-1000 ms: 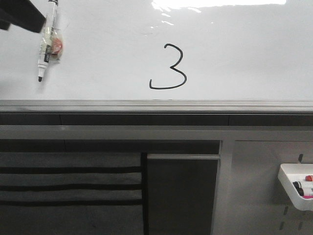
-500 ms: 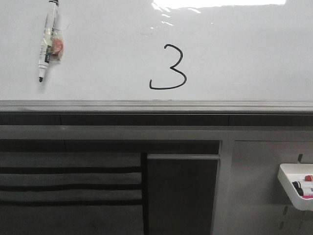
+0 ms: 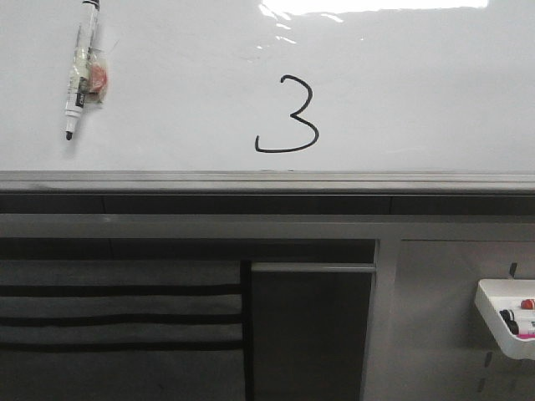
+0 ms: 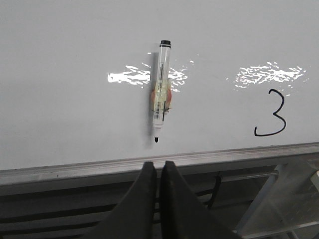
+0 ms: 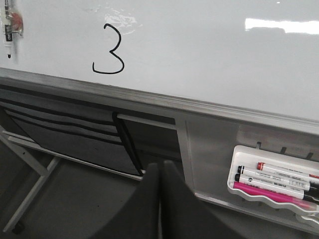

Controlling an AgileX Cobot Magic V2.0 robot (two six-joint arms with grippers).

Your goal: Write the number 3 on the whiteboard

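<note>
We see neither arm in the front view; only the wrist views show our grippers. Our left gripper, a pair of dark, matte black tapering fingers, has its jaws pressed together with just a thin seam between the tips and nothing held between them. Our right gripper, of the same black wedge-shaped fingers, is likewise closed tip to tip and empty, clear of any surface.
</note>
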